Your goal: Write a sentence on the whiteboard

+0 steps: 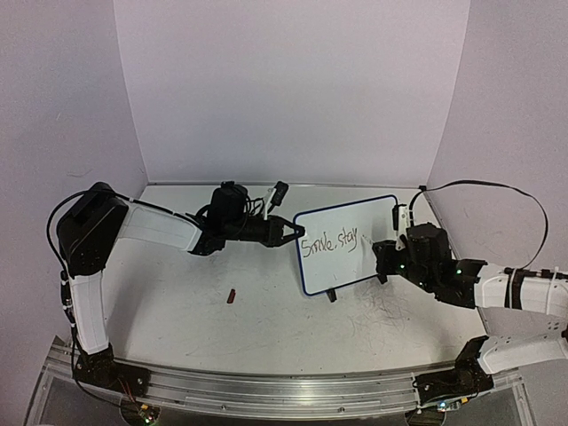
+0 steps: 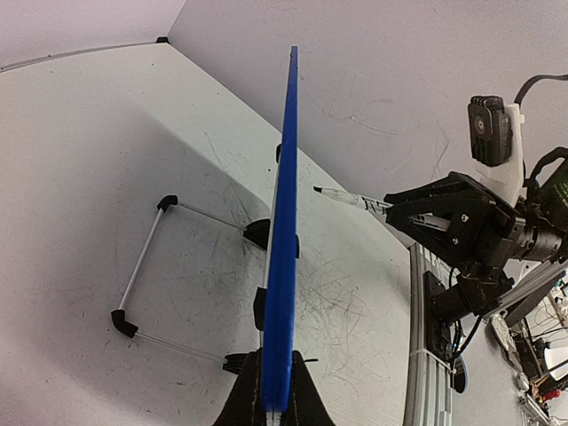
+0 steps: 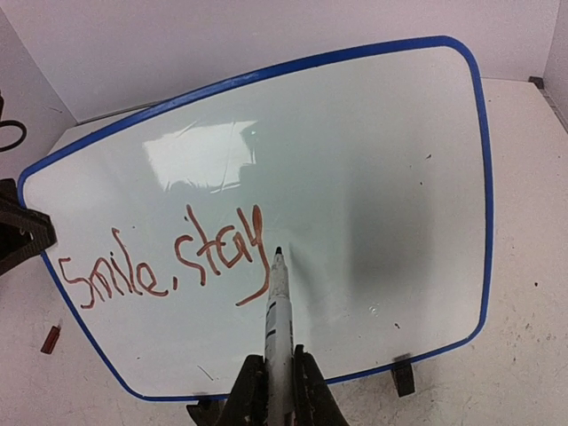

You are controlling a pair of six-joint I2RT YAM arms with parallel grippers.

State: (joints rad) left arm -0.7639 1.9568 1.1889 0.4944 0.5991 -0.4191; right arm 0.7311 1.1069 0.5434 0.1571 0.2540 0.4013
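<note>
The whiteboard point(image 3: 373, 160) is glossy white inside a thin blue frame, and the sentence point(image 3: 169, 262) on it is reddish-brown. The marker point(image 3: 277, 311) has a white barrel with a dark tip. The table point(image 1: 222, 337) is off-white, flecked with fine dark scribbles, and the small piece point(image 1: 232, 295) lying on it looks dark red, as far as its size allows.
</note>
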